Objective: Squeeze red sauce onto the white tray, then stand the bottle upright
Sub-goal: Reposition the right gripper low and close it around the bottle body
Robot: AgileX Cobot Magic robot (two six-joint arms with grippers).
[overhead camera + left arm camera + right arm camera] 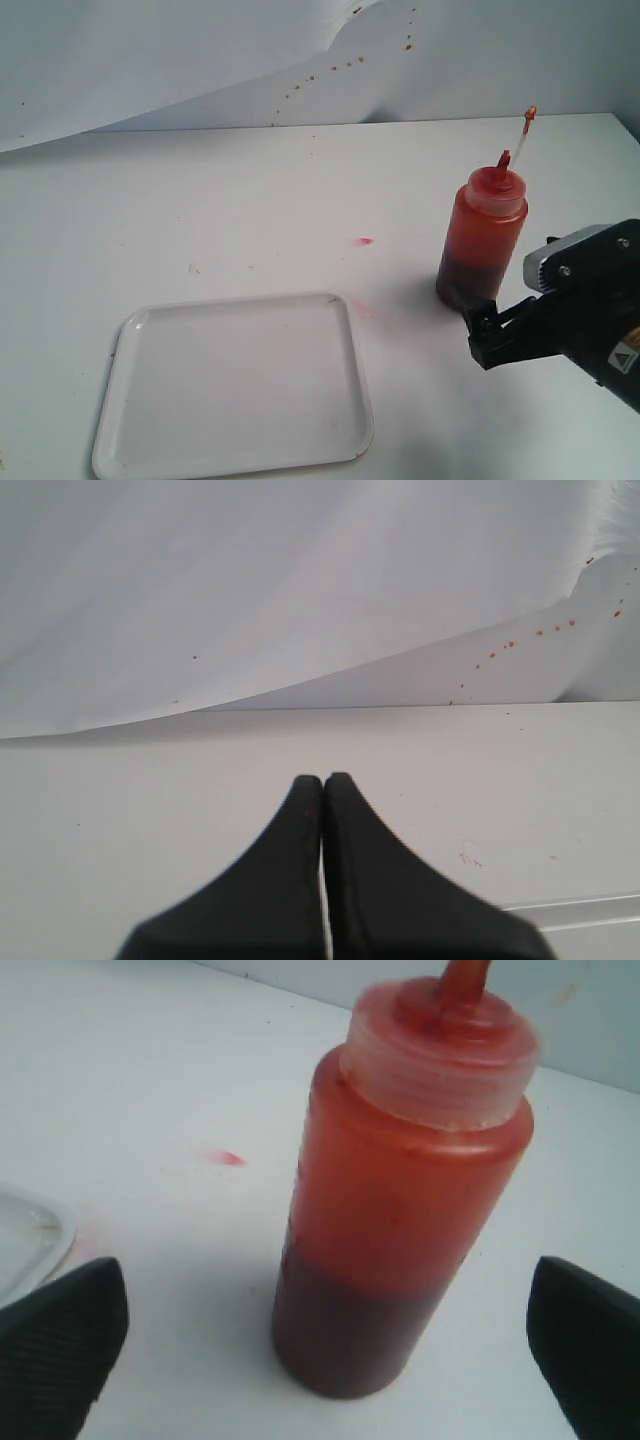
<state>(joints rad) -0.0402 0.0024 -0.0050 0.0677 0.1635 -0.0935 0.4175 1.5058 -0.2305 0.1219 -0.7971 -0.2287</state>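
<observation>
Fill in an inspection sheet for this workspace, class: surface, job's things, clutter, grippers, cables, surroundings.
Surface: white table, small red smear mid-table.
Job's things: white tray bare, nothing red on it; bottle upright, nozzle top on, standing off the tray.
Clutter: nothing seen.
Grippers: left gripper shut, empty; right gripper open, fingers either side of the bottle, not touching.
Cables: nothing seen.
Surroundings: white backdrop sheet with red-brown specks.

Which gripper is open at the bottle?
The right gripper, jaws wide and facing the upright bottle without touching it; the left gripper is shut and holds nothing.
</observation>
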